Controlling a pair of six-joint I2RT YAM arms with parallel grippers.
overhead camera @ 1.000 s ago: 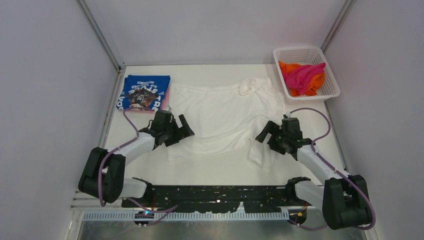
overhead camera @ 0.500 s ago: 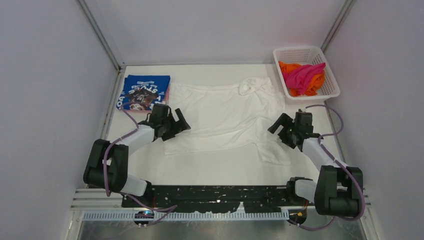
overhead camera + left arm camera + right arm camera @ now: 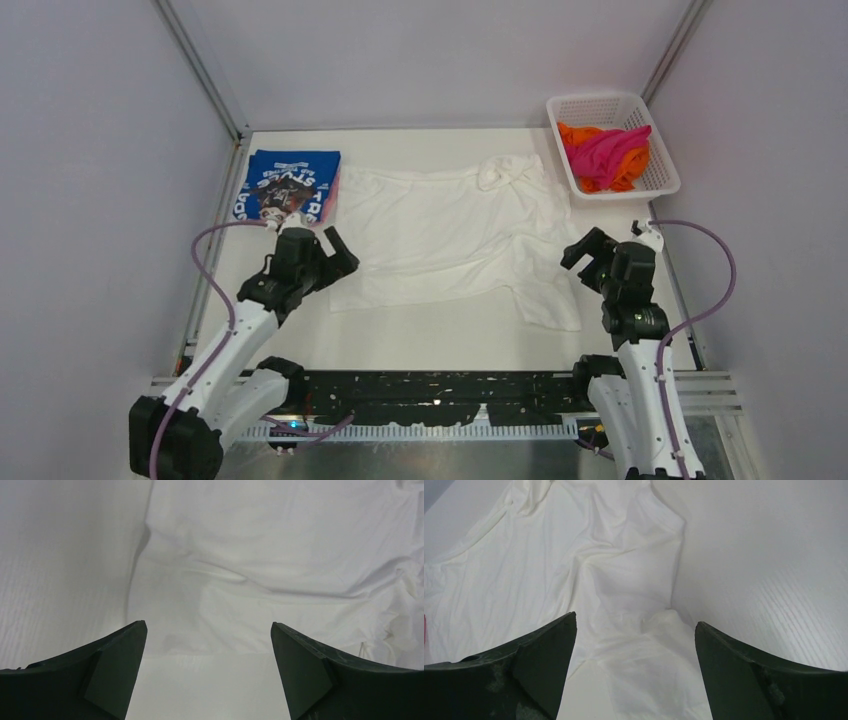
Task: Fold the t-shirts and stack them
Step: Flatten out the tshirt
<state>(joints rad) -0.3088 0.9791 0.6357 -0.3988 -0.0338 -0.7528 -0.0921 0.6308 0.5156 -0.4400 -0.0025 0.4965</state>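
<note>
Top external: folded already, blue t-shirt (image 3: pixel 290 185), seemingly atop pink t-shirt (image 3: pixel 337 193). Left to fold: spread white t-shirt (image 3: pixel 450 235), then magenta t-shirt (image 3: pixel 608 150) and orange t-shirt (image 3: pixel 575 135) in basket (image 3: pixel 662 186). Left gripper (image 3: pixel 340 250) and right gripper (image 3: pixel 589 250) released, empty.

A white cloth t-shirt (image 3: pixel 450 235) lies spread at the centre. A folded blue cloth t-shirt (image 3: pixel 285 182) sits just left of it, toward the back. Far right, a white plastic mesh basket (image 3: pixel 630 193) holds a magenta cloth shirt (image 3: pixel 605 150) over an orange cloth shirt (image 3: pixel 572 135).

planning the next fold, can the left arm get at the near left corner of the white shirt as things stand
Probably yes. The left end effector hangs open right by that edge of the white shirt, and the wrist view shows only cloth and table beneath it.
</note>
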